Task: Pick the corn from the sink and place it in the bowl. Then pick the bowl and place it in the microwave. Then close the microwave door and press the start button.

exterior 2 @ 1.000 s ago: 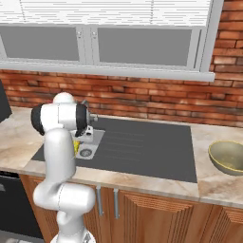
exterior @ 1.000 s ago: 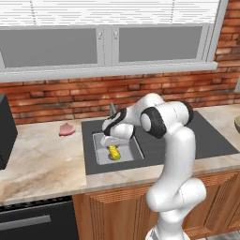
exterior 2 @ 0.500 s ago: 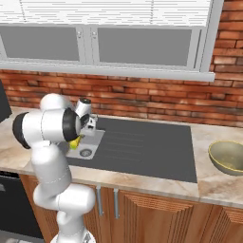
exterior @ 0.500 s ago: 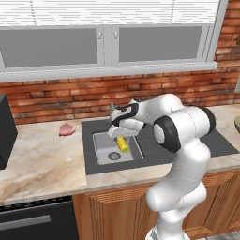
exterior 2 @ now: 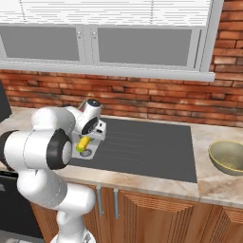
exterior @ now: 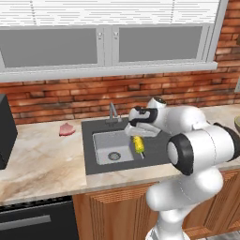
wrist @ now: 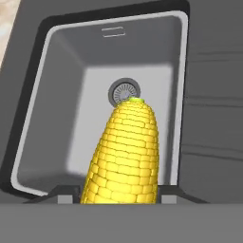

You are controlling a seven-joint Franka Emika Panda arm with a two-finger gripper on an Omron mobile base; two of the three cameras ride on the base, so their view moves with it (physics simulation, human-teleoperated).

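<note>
**Corn up out of the basin, bowl waiting across the desk**

From the left base camera, the claw (exterior: 138,137) hangs over the right edge of the sink (exterior: 104,149), clamped on the corn (exterior: 138,143). The cob hangs lengthwise below the hand, clear of the basin floor and just beside the round drain (exterior: 114,156). The slim faucet (exterior: 112,111) stands behind the basin. A flat pink lump (exterior: 67,129) lies on the marble desk (exterior: 42,164) to the left, and the black corner of the microwave (exterior: 6,129) shows at the left edge.

From the right base camera, the claw (exterior 2: 88,138) sits at the left end of the dark ribbed panel (exterior 2: 142,147), with the corn (exterior 2: 83,143) gripped beneath it. The bowl (exterior 2: 229,157) rests on the desk at the far right, well apart from the hand, and it looks empty.

From the hand camera, the corn (wrist: 123,156) rises between the two fingertips (wrist: 63,193), its green tip pointing toward the drain (wrist: 124,91), with the basin wall (wrist: 33,109) around it.

My reading: the pickup is done and the carry is in hand. Still ahead are setting the cob in the bowl, taking the bowl to the microwave, shutting its door and pressing start.
</note>
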